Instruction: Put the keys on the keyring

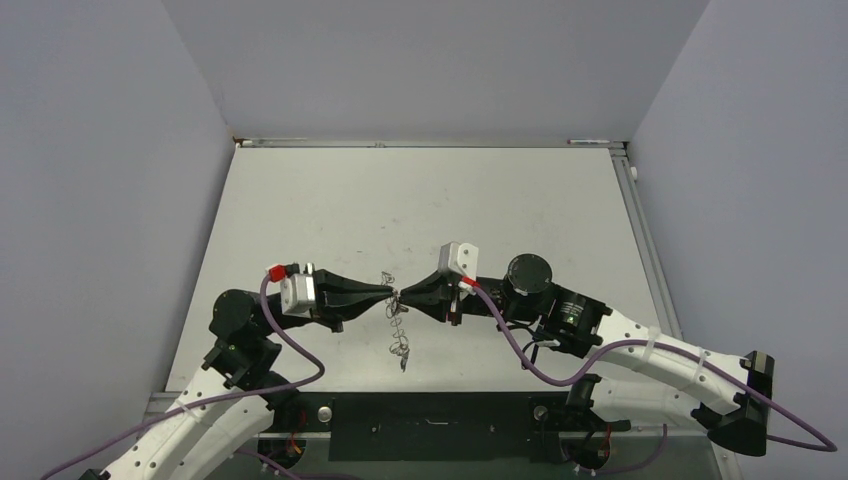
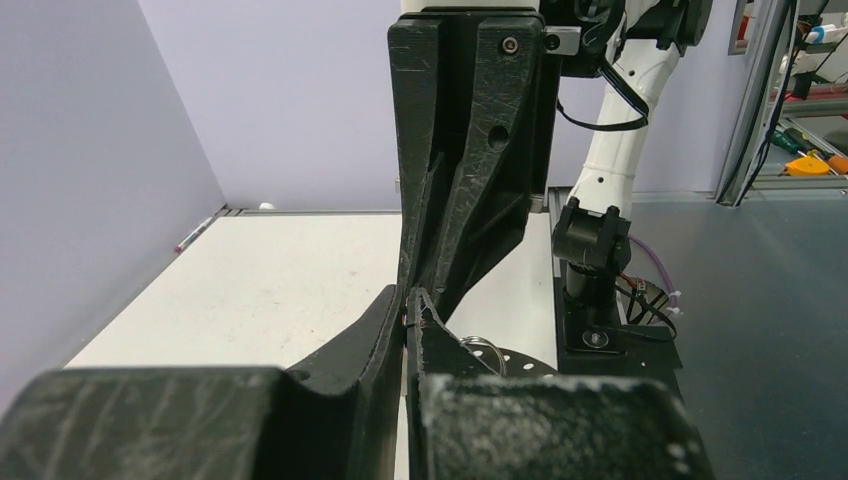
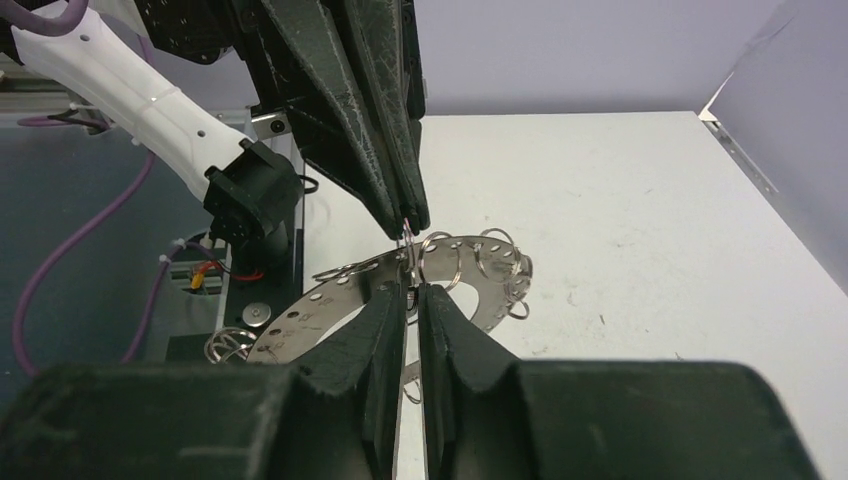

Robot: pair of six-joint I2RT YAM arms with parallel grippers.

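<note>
Two grippers are nose to nose above the near half of the desk (image 1: pixel 420 200), about midway between its side edges. The ring (image 3: pixel 320 305) hangs in the air right at that meeting point, clear of the surface. Left gripper (image 1: pixel 388 292): fingers pressed fully together, and from the right wrist view they look pinched on one thin wire loop standing up from the ring's rim, so I judge the ring is carried there. Right gripper (image 1: pixel 405 294): fingers as good as closed too, tips just under the left ones and right at the rim. There's a dark speck (image 3: pixel 411 296) in the slit between them that could be the key's black head, but it's too small to call, so what this gripper has hold of I cannot tell. The step in hand, as I read it, is threading the key onto that loop, and it's fiddly work. The left should hold dead steady with the loop upright, while the right brings the key's hole square to the wire's open end and slides it along the coil rather than pushing straight in. Small, slow motions are the ticket here: a sideways tug could twist the loop out of the pinch or drop the ring, and the neighbouring loops crowd close enough to snag.
</note>
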